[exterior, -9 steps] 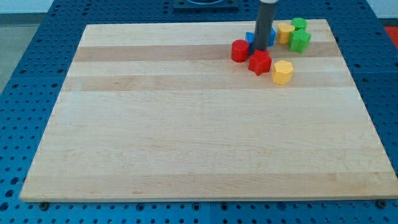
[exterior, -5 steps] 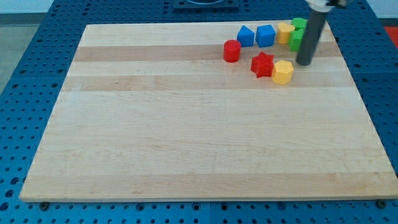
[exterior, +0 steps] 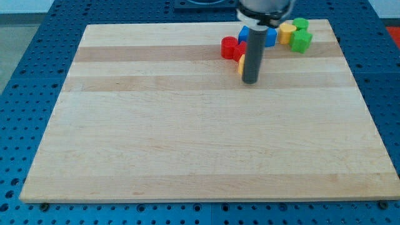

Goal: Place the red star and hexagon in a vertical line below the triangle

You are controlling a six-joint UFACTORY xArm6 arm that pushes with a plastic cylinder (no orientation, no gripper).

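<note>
Red star [exterior: 239, 51] sits near the board's top edge, partly hidden behind the rod, touching the red cylinder [exterior: 229, 47] on the view's left. Yellow hexagon [exterior: 241, 65] shows only as a sliver beside the rod. Tip [exterior: 250, 81] rests just below both; no pincer fitted. Blue blocks [exterior: 270, 36] lie above. Vertical line roughly formed.
</note>
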